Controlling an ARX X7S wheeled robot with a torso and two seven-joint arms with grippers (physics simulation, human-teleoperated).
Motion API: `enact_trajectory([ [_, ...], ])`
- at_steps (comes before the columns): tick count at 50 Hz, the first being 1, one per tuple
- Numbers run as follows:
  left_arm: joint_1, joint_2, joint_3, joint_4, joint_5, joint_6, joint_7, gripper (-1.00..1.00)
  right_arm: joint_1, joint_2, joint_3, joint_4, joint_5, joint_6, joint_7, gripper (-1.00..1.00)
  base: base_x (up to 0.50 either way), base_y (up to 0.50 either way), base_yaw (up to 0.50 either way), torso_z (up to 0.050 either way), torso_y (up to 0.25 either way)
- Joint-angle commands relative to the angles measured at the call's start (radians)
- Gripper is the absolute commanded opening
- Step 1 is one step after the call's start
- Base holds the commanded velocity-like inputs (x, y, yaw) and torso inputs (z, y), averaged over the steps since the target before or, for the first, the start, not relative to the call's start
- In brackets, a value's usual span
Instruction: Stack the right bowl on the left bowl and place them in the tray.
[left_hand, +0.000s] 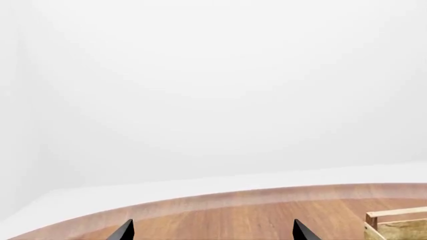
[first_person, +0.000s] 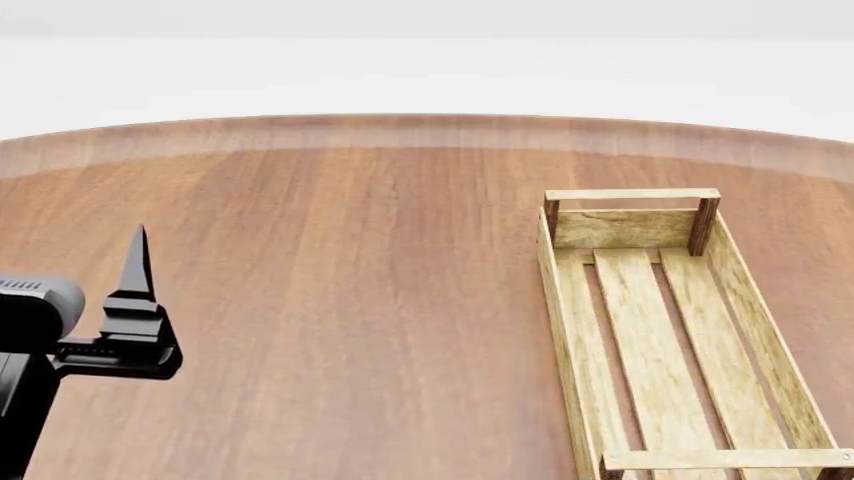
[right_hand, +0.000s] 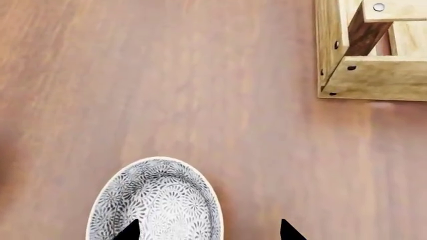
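The right gripper (right_hand: 207, 231) hangs wide over a bowl (right_hand: 157, 200); the left gripper (left_hand: 212, 231) gapes empty. A skewed descent could tip the bowl.

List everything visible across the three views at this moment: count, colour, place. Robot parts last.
Table: one, reddish-brown wood with a curved far edge, under everything.
Tray: one, pale wooden crate, slatted bottom, nothing in it, on the table at the head view's right.
Bowl: one in view, grey-and-white patterned, on the table apart from the tray's corner; seen only in the right wrist view.
Left gripper: black, fingers apart, above the table, holding nothing.
Right gripper: black, fingers apart, one finger over the bowl.
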Motion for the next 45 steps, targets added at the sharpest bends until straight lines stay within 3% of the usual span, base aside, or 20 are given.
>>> enact_trajectory([
  [1,0.006,-0.004,0.001,-0.004,-0.002,0.007,-0.003,1.00,-0.018,0.000,-0.035,0.038,-0.055,-0.043,-0.058,1.00,0.00,0.00,0.00,0.000,0.000],
  [45,0.034,-0.016,0.018,-0.015,-0.006,0.042,-0.015,1.00,-0.019,-0.030,-0.163,0.268,-0.216,-0.185,-0.239,1.00,0.00,0.00,0.00,0.000,0.000],
])
